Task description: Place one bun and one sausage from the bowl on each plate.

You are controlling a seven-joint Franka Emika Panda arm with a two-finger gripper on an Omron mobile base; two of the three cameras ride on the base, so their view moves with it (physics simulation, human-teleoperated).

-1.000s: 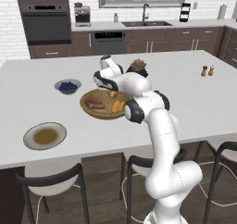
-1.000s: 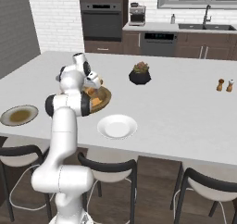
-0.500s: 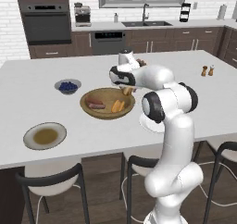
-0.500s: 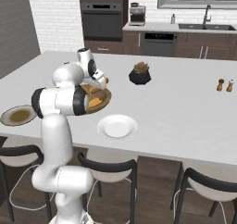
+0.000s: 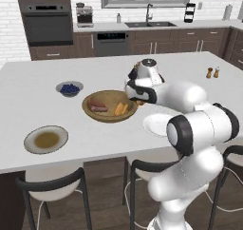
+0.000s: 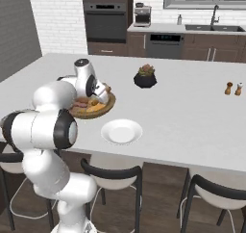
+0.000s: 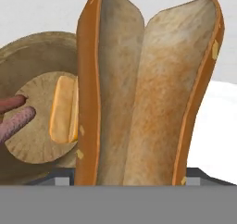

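Gripper (image 6: 102,93) now pinching a split golden-brown bun (image 7: 146,93), lifted off the wide tan wooden bowl (image 5: 90,111) w/ the arm swung to frame centre. Round white plate (image 5: 153,124) lies lower right; grey-rimmed olive plate (image 5: 46,139) lower left. Next: bun onto white plate.

The white Franka arm bends forward at its dark elbow, wrist low – the two-finger gripper (image 6: 102,93) clamps a split tan-orange bread bun (image 7: 143,93).
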